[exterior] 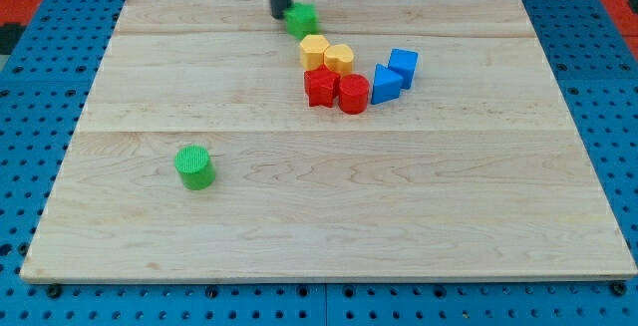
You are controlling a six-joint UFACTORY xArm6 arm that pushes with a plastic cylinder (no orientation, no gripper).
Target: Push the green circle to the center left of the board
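Observation:
The green circle [194, 166] is a short green cylinder on the wooden board [329, 216], at the view's lower left. My tip [279, 14] is near the view's top centre, far from the green circle. It stands just left of a second green block [301, 18] and seems to touch it.
Right of centre lies a cluster: two yellow blocks [315, 51] [339, 59], a red star-like block [320, 87], a red cylinder [353, 95], and two blue blocks [386, 84] [403, 66]. A blue pegboard [618, 117] surrounds the board.

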